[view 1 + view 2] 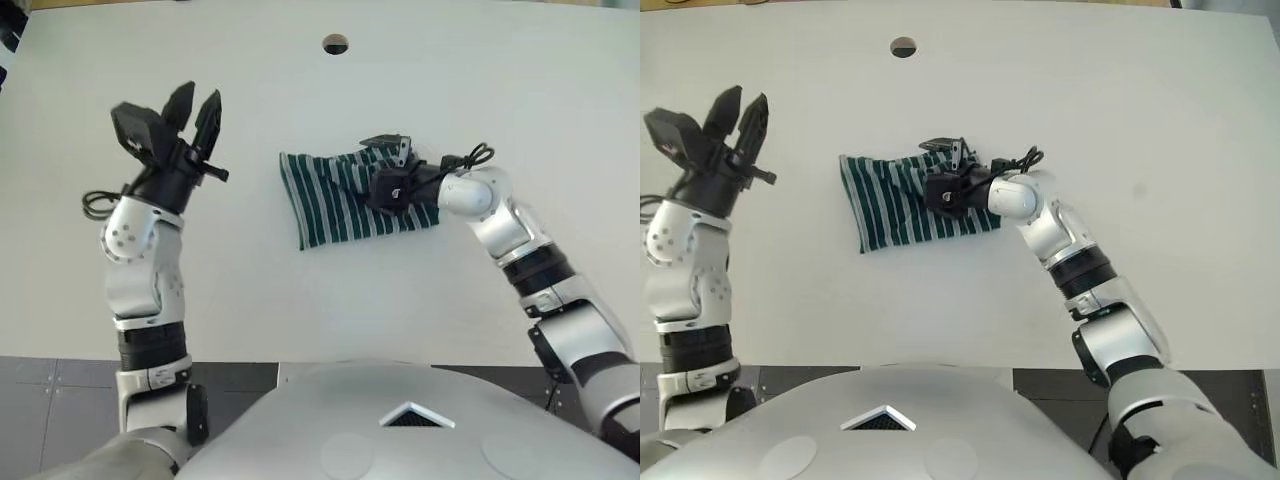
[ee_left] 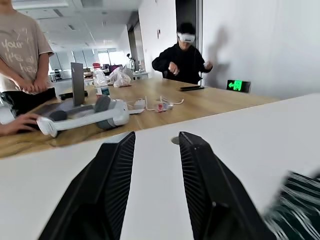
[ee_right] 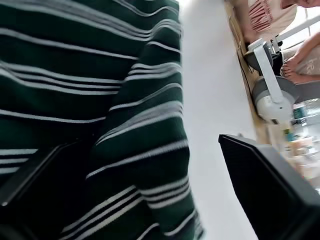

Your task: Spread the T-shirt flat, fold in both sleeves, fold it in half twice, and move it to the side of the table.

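The T-shirt point(image 1: 335, 200), dark green with thin white stripes, lies folded into a small rectangle at the middle of the white table point(image 1: 500, 90). My right gripper point(image 1: 392, 146) is at the shirt's far right corner, open. In the right wrist view the striped cloth point(image 3: 100, 100) spreads across one side, with one black finger point(image 3: 270, 185) over bare table beside its edge and the other a dark shape down at the cloth. My left gripper point(image 1: 197, 105) is raised well to the left of the shirt, open and holding nothing, its two fingers point(image 2: 115, 170) apart.
A round cable hole point(image 1: 336, 44) sits near the table's far edge. Bare white tabletop surrounds the shirt on every side. Beyond the far edge stands a wooden table point(image 2: 210, 102) with loose equipment on it.
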{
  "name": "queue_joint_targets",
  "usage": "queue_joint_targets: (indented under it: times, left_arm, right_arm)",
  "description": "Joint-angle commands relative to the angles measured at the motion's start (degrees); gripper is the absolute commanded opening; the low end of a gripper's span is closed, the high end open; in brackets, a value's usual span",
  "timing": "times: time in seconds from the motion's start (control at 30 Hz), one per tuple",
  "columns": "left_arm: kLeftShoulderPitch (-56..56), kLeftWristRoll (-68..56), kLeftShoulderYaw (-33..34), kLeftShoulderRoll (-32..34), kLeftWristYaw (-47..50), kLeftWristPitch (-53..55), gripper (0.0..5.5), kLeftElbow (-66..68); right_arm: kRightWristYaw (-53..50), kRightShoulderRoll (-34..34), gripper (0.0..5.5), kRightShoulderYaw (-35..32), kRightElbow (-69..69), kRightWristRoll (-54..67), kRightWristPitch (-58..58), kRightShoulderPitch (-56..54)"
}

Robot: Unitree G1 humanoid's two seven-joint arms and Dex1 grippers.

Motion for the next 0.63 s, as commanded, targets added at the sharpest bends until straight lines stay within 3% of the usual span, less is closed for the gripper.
queue_joint_targets:
  times: [0.03,0.17,0.27,0.37,0.47,0.57,0.63]
  left_arm:
    - [0.31,-0.10,0.96,-1.79,0.79,-2.25,1.62,0.65]
    - [0.51,-0.88,3.53,-1.74,1.08,-3.71,1.62,1.10]
    - [0.83,-1.26,5.45,-2.26,1.11,-5.38,1.62,2.24]
    - [0.05,-1.02,5.87,-2.76,0.54,-7.44,1.62,4.85]
    - [-5.78,-4.88,6.78,-4.33,1.83,-4.79,1.62,7.67]
    - [-18.84,-4.87,6.34,-7.40,7.28,-3.30,1.62,17.10]
    - [-30.27,0.20,3.75,-11.62,11.51,-10.53,1.62,26.67]
  right_arm:
    - [15.33,-17.63,4.56,0.11,2.49,-5.55,7.00,1.76]
    - [27.27,-29.31,4.56,-2.34,13.57,-3.94,7.72,-5.61]
    - [24.28,-28.59,4.56,-2.73,27.85,-5.52,7.54,-13.99]
    - [18.01,-21.15,4.56,-6.12,34.17,-1.45,5.25,-18.28]
    - [1.63,-9.66,4.56,-15.53,35.75,7.82,-2.52,-23.22]
    - [-6.33,0.04,4.56,-25.08,30.93,20.08,-8.26,-24.26]
    - [-11.40,9.91,4.56,-31.59,28.26,30.09,-8.35,-23.69]
